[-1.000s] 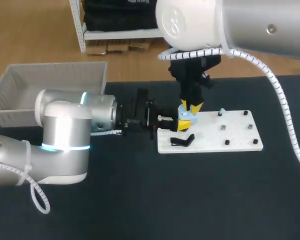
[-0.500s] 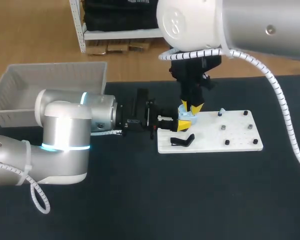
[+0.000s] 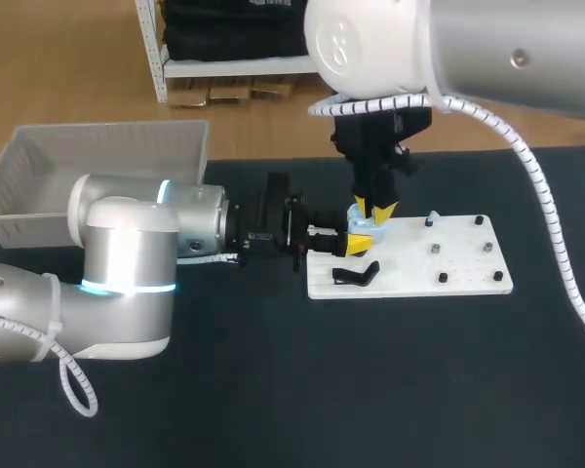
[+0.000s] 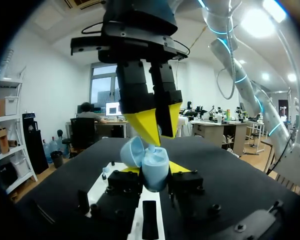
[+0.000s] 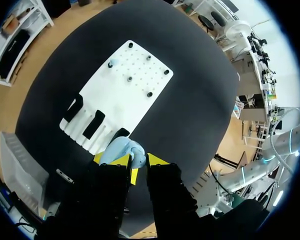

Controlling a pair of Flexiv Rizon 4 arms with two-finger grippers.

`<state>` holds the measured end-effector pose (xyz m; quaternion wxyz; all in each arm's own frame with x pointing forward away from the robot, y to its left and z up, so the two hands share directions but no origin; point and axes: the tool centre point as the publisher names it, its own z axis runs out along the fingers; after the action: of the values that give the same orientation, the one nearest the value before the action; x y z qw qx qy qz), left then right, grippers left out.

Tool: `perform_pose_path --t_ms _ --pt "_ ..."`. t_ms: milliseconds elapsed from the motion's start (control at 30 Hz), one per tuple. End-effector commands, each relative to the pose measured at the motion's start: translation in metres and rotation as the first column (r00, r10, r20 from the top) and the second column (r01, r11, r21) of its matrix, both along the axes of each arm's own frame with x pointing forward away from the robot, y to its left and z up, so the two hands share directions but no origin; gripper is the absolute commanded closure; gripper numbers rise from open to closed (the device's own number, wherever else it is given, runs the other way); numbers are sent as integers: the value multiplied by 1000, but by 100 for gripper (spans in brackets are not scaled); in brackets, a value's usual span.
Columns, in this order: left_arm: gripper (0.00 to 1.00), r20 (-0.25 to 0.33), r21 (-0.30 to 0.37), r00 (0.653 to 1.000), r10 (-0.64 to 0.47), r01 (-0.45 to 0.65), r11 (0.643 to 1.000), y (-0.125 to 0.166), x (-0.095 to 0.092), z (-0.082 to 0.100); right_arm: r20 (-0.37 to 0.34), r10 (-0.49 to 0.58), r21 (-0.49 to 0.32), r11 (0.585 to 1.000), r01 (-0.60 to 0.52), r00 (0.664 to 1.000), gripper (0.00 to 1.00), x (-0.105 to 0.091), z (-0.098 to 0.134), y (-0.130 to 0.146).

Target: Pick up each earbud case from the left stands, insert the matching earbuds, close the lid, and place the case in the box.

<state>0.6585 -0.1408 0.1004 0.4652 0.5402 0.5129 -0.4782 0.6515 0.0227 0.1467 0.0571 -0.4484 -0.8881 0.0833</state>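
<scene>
The left gripper (image 4: 154, 172) is clamped on the light blue case (image 3: 364, 226), one yellow tip on each side of its rounded body. It holds the case just above the left end of the white board (image 3: 458, 263). The lid (image 4: 131, 151) stands open and tilted back. The right gripper (image 3: 373, 208) hangs directly over the open case, its tips down at the mouth; whether it has hold of an earbud I cannot tell.

The case looks like a light, hard plastic shell, smooth and rounded, so it could probably slip or twist under a push from above. The hinge is likely the weak spot. The body's flat sides seem the best place to hold it, leaving the lid free. The box (image 3: 107, 156) sits far left on the table (image 3: 273, 390).
</scene>
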Motion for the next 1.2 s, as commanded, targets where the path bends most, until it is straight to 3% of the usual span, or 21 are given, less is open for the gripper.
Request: perform_pose_path --t_ms 33,467,600,667,733,933,1067,1167,1200 --pt "100 0 -1 1000 -2 2 1000 0 1 -1 -10 -2 -4 1000 2 1000 100 3 -1 1" --pt "100 0 -1 1000 -2 2 1000 0 1 -1 -31 -8 19 1000 9 999 98 2 -4 1" --pt "100 0 -1 1000 -2 2 1000 0 1 -1 -31 -8 24 1000 8 999 76 2 -4 1" --pt "100 0 -1 1000 -2 2 1000 0 1 -1 -32 -7 27 1000 8 999 55 2 -4 2" --pt "100 0 -1 1000 -2 2 1000 0 1 -1 -33 -7 35 999 8 999 49 1 -3 2" --pt "100 0 -1 1000 -2 2 1000 0 1 -1 -15 5 81 997 -4 1000 51 -9 13 1" --pt "100 0 -1 1000 -2 2 1000 0 1 -1 11 4 159 987 -6 1000 56 -20 31 -9" --pt "100 0 -1 1000 -2 2 1000 0 1 -1 68 34 233 971 -49 997 55 -22 41 -24" --pt "100 0 -1 1000 -2 2 1000 0 1 -1 115 66 250 964 -93 991 53 -22 44 -29"
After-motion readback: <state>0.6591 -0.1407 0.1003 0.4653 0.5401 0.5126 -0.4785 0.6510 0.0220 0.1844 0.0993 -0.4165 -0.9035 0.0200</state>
